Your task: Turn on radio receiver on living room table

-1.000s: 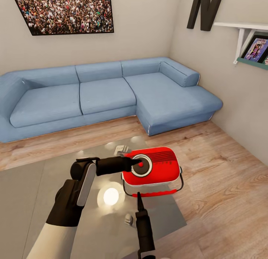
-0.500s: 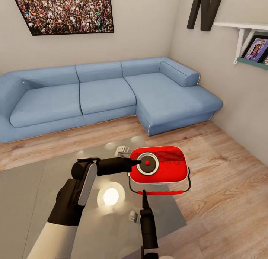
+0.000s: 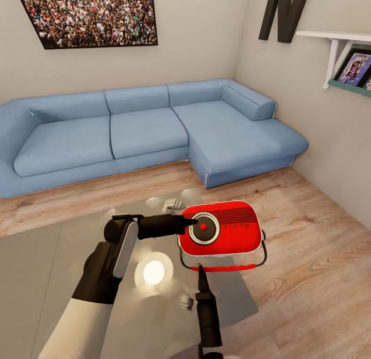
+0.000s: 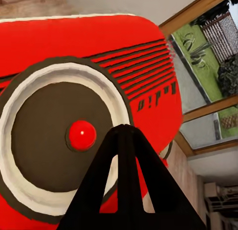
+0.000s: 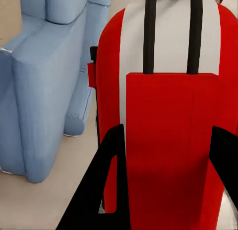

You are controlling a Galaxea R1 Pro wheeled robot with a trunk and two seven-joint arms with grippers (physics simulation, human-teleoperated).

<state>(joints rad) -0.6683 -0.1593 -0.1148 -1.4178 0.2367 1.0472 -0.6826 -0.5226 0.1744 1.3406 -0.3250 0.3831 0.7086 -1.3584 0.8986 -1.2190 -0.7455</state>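
The red radio receiver (image 3: pixel 226 230) is held up by my right gripper above the right edge of the glossy grey table (image 3: pixel 51 266), dial facing up and wire handle toward me. My left gripper (image 3: pixel 191 222) is shut, its tip against the white-ringed dial just beside the red centre knob (image 4: pixel 82 135); in the left wrist view the joined fingers (image 4: pixel 124 160) point at the dial. My right gripper (image 3: pixel 200 274) sits at the radio's near side. It is closed on the red handle grip (image 5: pixel 171 141).
The blue L-shaped sofa (image 3: pixel 144 132) stands beyond the table across a strip of wood floor. The crowd photo (image 3: pixel 87 16) and black letter N (image 3: pixel 283 11) hang on the walls. A white shelf (image 3: pixel 340 36) with a picture juts from the right wall.
The radio has shifted a little to the right above the table edge. Both grippers have moved right with it, the left tip staying on the dial.
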